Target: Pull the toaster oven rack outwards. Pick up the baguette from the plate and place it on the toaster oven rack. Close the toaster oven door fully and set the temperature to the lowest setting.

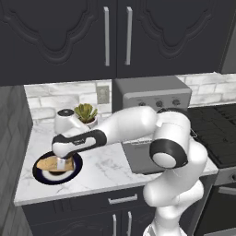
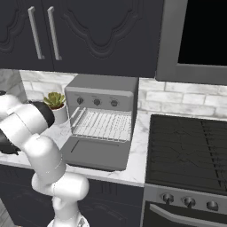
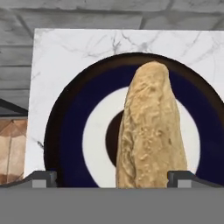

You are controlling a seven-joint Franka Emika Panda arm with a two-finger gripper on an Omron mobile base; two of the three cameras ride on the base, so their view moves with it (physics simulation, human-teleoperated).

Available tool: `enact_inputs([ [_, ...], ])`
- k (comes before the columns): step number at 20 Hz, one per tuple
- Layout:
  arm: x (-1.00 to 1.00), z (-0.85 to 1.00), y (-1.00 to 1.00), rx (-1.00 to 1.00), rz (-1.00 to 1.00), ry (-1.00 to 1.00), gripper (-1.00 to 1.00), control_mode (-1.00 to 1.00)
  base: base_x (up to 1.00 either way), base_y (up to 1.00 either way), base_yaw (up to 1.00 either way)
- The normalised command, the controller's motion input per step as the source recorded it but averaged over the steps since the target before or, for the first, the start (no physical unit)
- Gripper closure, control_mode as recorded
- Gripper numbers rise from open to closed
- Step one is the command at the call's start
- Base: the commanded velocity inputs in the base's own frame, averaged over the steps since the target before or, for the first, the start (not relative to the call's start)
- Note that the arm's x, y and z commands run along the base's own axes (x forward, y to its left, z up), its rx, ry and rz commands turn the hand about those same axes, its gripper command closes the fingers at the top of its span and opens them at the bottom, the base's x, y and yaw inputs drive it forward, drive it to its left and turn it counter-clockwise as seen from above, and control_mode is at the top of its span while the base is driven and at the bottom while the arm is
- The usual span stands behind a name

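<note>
Hand: we see the hand [image 1: 61, 162] low over the plate at the near left of the counter, its fingers spread wide and released; in the hand view the two fingertips [image 3: 41, 178] stand on either side of the bread without closing on it.
Baguette: the baguette [image 3: 151, 131] lies flat across the plate between our spread fingers, golden-tan, one rounded end pointing away from the hand.
Plate: the plate [image 1: 44, 175] sits near the counter's front left corner, its navy rim, white ring and brown centre showing around the bread.
Counter: we see the white marble counter [image 1: 103, 168] carrying plate and oven.
Toaster oven door: the toaster oven door [image 2: 95, 154] lies folded down flat toward us, open.
Toaster oven rack: the toaster oven rack [image 2: 103, 125] sits inside the oven, behind the open door.
Toaster oven: the toaster oven [image 2: 104, 86] stands right of the plate, against the tiled wall.
Plant: a small potted succulent [image 1: 85, 113] stands just left of the oven, beside our white arm.
</note>
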Motion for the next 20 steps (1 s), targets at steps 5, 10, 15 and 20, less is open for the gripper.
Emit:
enact_inputs([
  [5, 0.18, -0.05, 0.4, -0.07, 0.0, -0.03, -1.0, -1.0, 0.0, 0.0, 0.0],
  [10, 0.17, -0.02, 0.35, -0.07, 0.0, -0.03, -1.0, -1.0, 0.0, 0.0, 0.0],
  [15, 0.26, -0.05, 0.22, -0.05, 0.0, -0.01, -1.0, -1.0, 0.0, 0.0, 0.0],
  [20, 0.22, -0.18, 0.09, -0.06, 0.0, 0.0, -1.0, -1.0, 0.0, 0.0, 0.0],
])
